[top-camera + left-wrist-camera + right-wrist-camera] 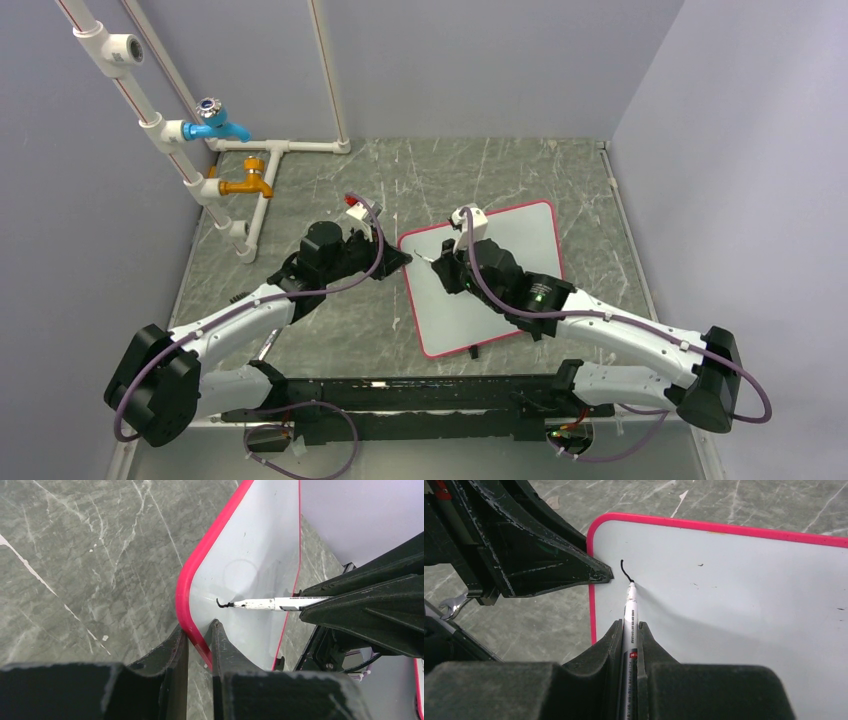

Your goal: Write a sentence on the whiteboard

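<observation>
1. Currently the whiteboard (455, 315) is propped up at a slant above the grey marbled tabletop (500, 170), turned a little askew. Its red-pink rim is showing all round and its glossy white face is looking up.
2. Only one short, hooked black stroke (624, 569) is showing on that face, close to the whiteboard's left edge and near its far corner. Apart from a few tiny specks, the rest of the face is sitting blank.
3. A white marker (630, 611) is resting its tip at the near end of that stroke, slanting low over the whiteboard.
4. The right tool (629, 630) is gripping the marker's barrel with its jaws closed tight on it, and it is hanging over the whiteboard's left half.
5. The left tool (198, 630) is pinching the whiteboard's left rim just beside the stroke. One finger is sitting on the face side and the other outside over the tabletop, with the jaws narrow on the rim, so it seems to be steadying the whiteboard.
6. Judging by this, the writing is only just beginning. Not even one whole letter is readable, so nearly the entire sentence is waiting to be written.
7. Well apart from the whiteboard, beyond its far-left corner, white pipes (160, 125) are carrying a blue tap (215, 125) and an orange tap (248, 185). A small wrench (451, 605) is lying on the tabletop off the whiteboard's left side, past the left tool.
</observation>
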